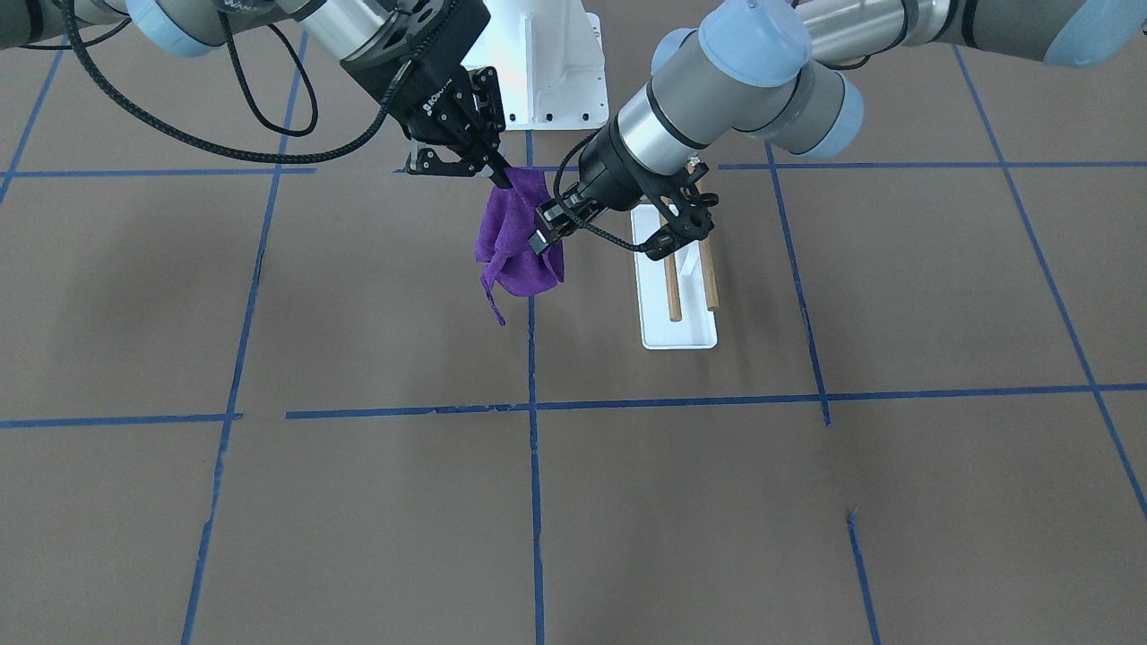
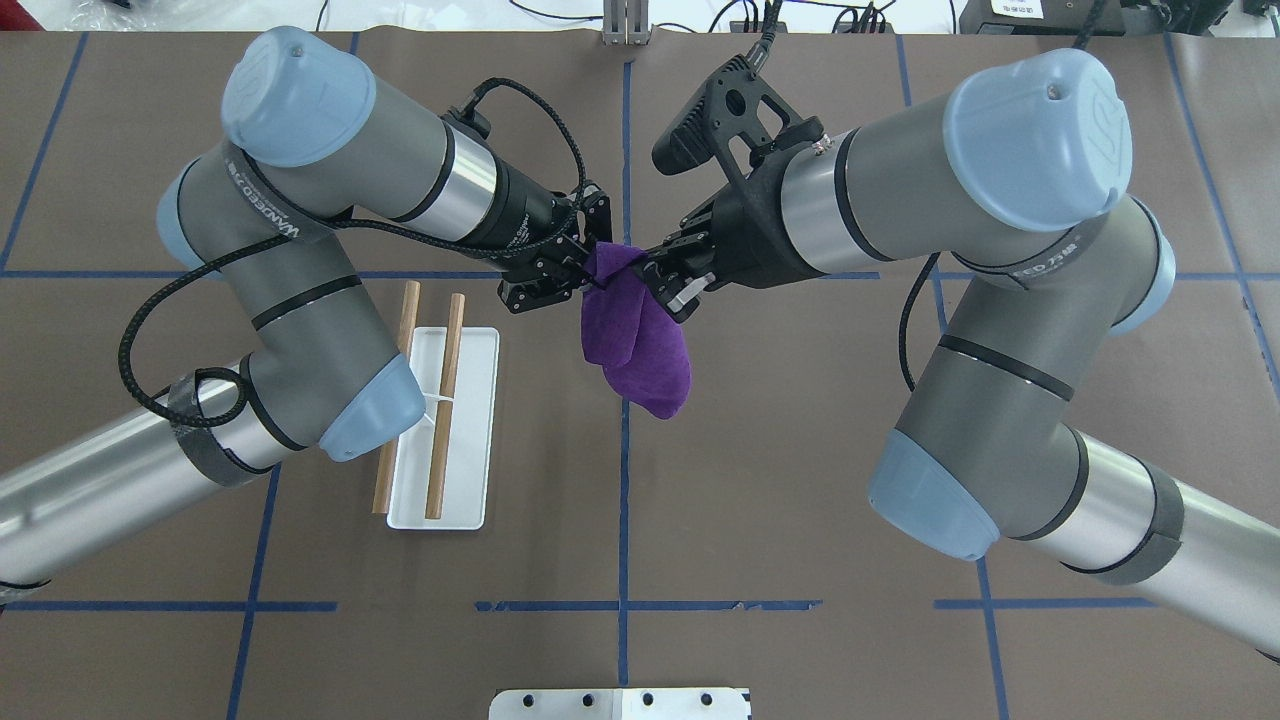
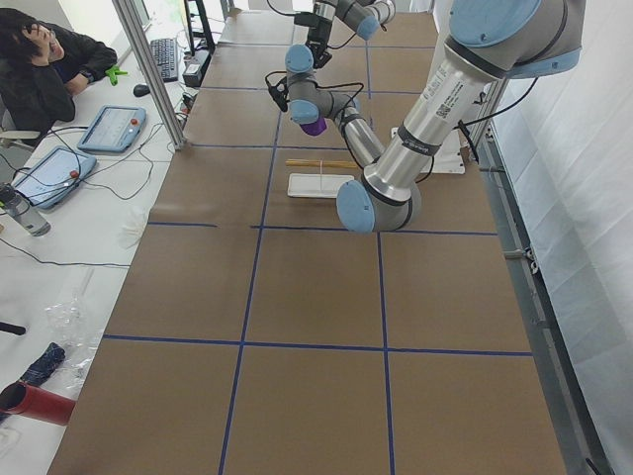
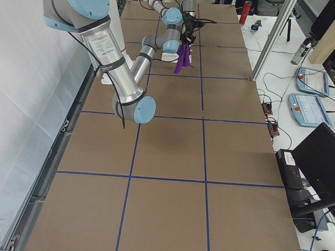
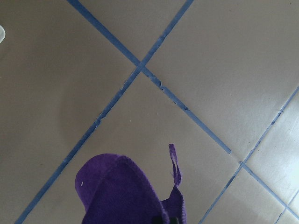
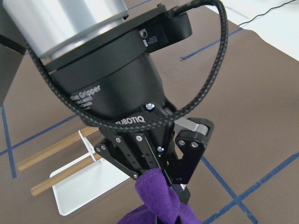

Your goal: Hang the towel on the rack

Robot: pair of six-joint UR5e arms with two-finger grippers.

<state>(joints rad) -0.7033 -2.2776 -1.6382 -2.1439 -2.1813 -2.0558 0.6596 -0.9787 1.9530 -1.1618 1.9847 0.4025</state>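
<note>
A purple towel [image 1: 515, 246] hangs bunched above the brown table, held between both grippers, right of the rack in the overhead view [image 2: 640, 340]. My left gripper [image 2: 588, 275] is shut on its side, below the top corner; the right wrist view shows this gripper [image 6: 161, 175] pinching the towel [image 6: 159, 200]. My right gripper [image 1: 502, 177] is shut on the towel from the other side [image 2: 660, 280]. The left gripper [image 1: 542, 235] reaches over the rack [image 1: 681, 333], which has a white base and two wooden dowels. The rack [image 2: 470, 420] lies under my left forearm. The left wrist view shows the towel [image 5: 126, 191] hanging over the tape lines.
The white robot pedestal [image 1: 547, 63] stands at the robot's edge of the table. Blue tape lines [image 1: 532, 502] grid the brown surface. An operator [image 3: 40, 69] sits at a side bench with tablets and cables.
</note>
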